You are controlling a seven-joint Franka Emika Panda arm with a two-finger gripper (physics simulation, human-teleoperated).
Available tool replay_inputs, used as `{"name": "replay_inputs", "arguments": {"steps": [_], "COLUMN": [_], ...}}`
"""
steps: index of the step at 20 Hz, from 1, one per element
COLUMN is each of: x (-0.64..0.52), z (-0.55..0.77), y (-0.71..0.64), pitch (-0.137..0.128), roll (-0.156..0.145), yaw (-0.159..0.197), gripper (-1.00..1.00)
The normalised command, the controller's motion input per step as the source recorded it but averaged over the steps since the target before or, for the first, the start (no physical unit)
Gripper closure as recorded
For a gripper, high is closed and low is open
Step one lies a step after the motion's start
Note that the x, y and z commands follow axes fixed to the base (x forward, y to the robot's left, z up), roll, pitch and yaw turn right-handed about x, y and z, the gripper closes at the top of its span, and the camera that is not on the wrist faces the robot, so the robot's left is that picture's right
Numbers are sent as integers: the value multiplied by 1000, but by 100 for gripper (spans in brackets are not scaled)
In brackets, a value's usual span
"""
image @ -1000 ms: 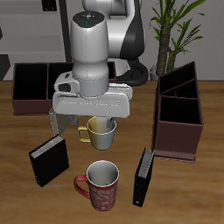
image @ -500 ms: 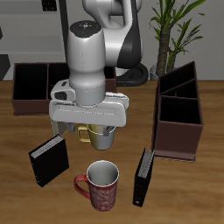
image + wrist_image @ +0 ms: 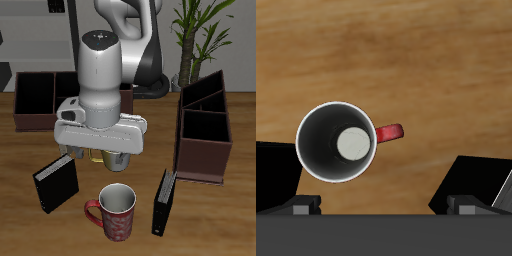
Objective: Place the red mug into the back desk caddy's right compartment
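The red mug point(image 3: 114, 210) with white speckles stands upright near the table's front edge, between two black books. In the wrist view the red mug point(image 3: 338, 142) shows from above, pale grey inside, its red handle point(image 3: 389, 132) sticking out sideways. My gripper point(image 3: 98, 160) is open and empty, hanging above the table just behind the mug; in the wrist view the gripper point(image 3: 384, 205) has its fingertips point(image 3: 301, 204) wide apart. The back desk caddy point(image 3: 20, 120) lies low at the table's back. Its large end section point(image 3: 35, 95) is black inside; the rest is partly hidden by my arm.
A black book point(image 3: 55, 183) leans beside the mug and another black book point(image 3: 164, 202) stands on its other side. A taller angled dark brown caddy point(image 3: 205, 150) stands at the table's side. A cream-yellow mug point(image 3: 101, 157) is mostly hidden behind my gripper. A plant point(image 3: 200, 30) stands at the back.
My gripper has moved toward the table's front edge and lower, now covering most of the cream-yellow mug. The red mug and books have not moved.
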Motion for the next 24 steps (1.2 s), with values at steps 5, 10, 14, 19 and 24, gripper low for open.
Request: {"name": "replay_inputs", "arguments": {"steps": [5,10,14,19,24], "x": [255,120,91,63,19], "z": [-118,-141,-199,-326,-315], "y": [36,107,69,72,-47], "pitch": [34,8,-13,37,25], "roll": [-28,-16,-2,-6,-7], "yaw": [-12,-2,0,-26,-25], "gripper": [-100,-100,-100,-100,-100]}}
